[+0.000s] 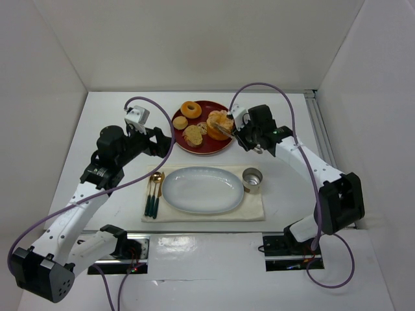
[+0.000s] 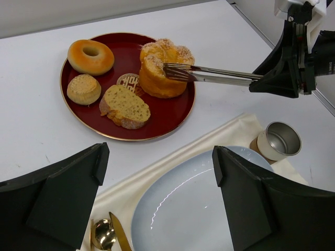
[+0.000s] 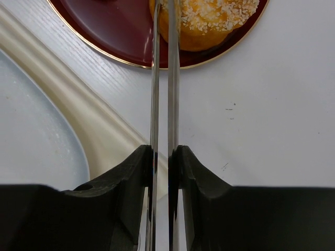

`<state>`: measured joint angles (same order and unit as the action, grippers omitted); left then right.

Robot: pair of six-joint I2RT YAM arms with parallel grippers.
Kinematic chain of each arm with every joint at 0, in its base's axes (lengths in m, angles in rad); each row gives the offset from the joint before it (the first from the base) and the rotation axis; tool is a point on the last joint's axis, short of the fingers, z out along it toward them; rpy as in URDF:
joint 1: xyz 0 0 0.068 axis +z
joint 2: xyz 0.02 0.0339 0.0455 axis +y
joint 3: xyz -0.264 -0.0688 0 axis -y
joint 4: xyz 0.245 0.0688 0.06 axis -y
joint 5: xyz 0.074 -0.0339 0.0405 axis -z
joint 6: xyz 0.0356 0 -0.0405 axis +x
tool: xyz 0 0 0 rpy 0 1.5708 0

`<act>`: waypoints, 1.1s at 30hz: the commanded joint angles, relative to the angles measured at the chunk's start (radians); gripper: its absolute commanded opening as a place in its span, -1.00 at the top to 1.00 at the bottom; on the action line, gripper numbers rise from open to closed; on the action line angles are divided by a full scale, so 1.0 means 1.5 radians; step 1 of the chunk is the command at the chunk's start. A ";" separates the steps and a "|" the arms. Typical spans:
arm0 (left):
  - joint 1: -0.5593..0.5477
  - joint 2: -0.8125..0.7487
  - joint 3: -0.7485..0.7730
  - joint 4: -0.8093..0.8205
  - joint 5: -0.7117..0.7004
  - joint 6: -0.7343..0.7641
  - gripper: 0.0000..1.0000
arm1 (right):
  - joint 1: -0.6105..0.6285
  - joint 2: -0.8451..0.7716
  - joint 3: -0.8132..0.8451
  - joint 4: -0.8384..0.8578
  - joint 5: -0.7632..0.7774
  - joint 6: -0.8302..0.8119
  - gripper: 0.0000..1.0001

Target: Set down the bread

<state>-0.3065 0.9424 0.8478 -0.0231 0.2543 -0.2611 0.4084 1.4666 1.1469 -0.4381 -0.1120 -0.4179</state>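
Note:
The bread (image 1: 219,123), round and orange-golden with a lobed sugared top, sits on the right side of the red plate (image 1: 201,149). It also shows in the left wrist view (image 2: 162,76) and the right wrist view (image 3: 209,21). My right gripper (image 1: 244,134) (image 3: 163,151) is shut on metal tongs (image 2: 209,75) (image 3: 163,78). The tong tips are squeezed close together and rest on the bread's top. My left gripper (image 1: 161,139) (image 2: 159,151) is open and empty, hovering high beside the left edge of the red plate.
The red plate (image 2: 68,102) also holds a ring donut (image 2: 90,56), a small tan bun (image 2: 84,89) and a bread slice (image 2: 124,107). The blue oval plate (image 1: 202,190) lies on a cream napkin (image 1: 253,210), with a metal cup (image 1: 252,180) to its right and a gold spoon and knife (image 1: 154,191) to its left.

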 commanded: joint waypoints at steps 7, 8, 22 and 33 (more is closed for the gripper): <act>-0.003 -0.008 -0.002 0.024 -0.003 0.013 -1.00 | 0.018 -0.066 0.050 0.000 -0.023 -0.006 1.00; -0.003 -0.008 -0.002 0.024 -0.003 0.013 -1.00 | 0.018 -0.066 0.050 0.000 -0.024 -0.006 1.00; -0.003 -0.008 -0.002 0.024 -0.003 0.013 -1.00 | 0.030 -0.129 0.076 -0.075 -0.095 -0.012 1.00; -0.003 -0.008 -0.002 0.024 -0.003 0.019 -1.00 | 0.030 -0.207 0.082 -0.171 -0.200 -0.018 1.00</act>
<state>-0.3065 0.9424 0.8478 -0.0231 0.2543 -0.2592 0.4435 1.2087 1.2125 -0.6682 -0.3317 -0.4290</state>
